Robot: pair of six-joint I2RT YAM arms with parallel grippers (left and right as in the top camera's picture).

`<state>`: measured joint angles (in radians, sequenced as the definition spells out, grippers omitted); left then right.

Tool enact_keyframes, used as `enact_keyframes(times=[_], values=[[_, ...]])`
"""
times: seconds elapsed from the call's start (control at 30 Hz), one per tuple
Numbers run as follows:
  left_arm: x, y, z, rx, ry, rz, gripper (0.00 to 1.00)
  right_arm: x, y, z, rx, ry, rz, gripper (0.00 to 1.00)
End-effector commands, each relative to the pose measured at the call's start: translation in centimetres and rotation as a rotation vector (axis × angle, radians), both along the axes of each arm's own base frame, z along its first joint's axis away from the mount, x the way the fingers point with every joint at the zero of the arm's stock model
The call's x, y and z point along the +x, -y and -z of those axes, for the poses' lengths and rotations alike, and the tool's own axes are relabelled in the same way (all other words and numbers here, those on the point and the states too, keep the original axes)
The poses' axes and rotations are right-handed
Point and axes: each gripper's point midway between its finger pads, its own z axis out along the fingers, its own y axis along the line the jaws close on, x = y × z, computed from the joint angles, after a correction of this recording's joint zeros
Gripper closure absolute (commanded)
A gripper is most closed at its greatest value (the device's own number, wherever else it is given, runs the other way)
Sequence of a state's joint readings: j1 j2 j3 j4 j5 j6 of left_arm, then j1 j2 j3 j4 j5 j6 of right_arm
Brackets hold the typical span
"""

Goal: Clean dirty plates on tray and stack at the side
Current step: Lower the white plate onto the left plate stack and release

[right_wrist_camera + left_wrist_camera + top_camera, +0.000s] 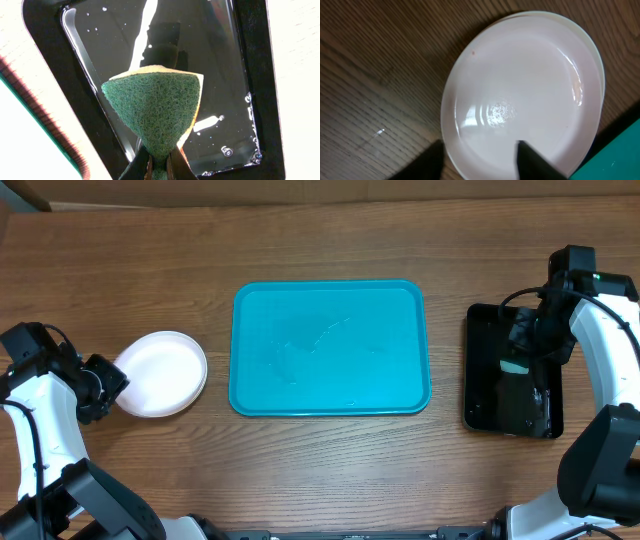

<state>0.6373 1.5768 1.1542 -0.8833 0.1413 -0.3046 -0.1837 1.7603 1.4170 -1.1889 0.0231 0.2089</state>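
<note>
The turquoise tray is seen at the middle of the wooden table in the overhead view, with faint wet streaks across its floor. The plates are stacked on the table just beside the tray, at its 9 o'clock, apart from its rim. In the left wrist view a white plate lies on top, and a second pale rim shows beneath it from 12 to 3 o'clock; how many lie below cannot be told. A wet sheen is seen at the top plate's centre and a tiny red speck near its rim at 10 o'clock. The left gripper is placed at the stack's 9 o'clock, its jaws spread; in the wrist view one finger is over the table and the other over the plate, the rim passing between them, though contact cannot be judged. The smaller black tray lies at the turquoise tray's 3 o'clock, its glossy floor wet with droplets. Above it the right gripper is pressed together on a sponge, which is pinched at its lower end so that the green scouring face fans out, a yellow edge showing along the top and right.
</note>
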Motion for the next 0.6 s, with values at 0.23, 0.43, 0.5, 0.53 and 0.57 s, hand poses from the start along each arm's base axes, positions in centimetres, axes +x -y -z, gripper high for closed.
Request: enact_keyframes(times=[0.23, 0.43, 0.5, 0.53, 0.57], values=[[1.1, 2.0, -1.7, -0.042, 0.084, 0.094, 0.00, 0.0, -0.1, -1.1, 0.001, 0.035, -0.004, 0.96], [2.2, 8.9, -8.2, 0.035, 0.264, 0.445, 0.00, 1.1, -3.4, -1.5, 0.176, 0.105, -0.170, 0.96], [1.2, 12.5, -9.5, 0.065, 0.278, 0.635, 0.00, 2.0, -4.5, -1.9, 0.228, 0.160, -0.235, 0.96], [0.5, 13.9, -9.8, 0.075, 0.271, 0.704, 0.00, 2.4, -4.6, -2.0, 0.233, 0.178, -0.240, 0.96], [-0.2, 15.0, -9.9, 0.083, 0.252, 0.739, 0.00, 2.8, -4.5, -2.1, 0.230, 0.191, -0.237, 0.96]])
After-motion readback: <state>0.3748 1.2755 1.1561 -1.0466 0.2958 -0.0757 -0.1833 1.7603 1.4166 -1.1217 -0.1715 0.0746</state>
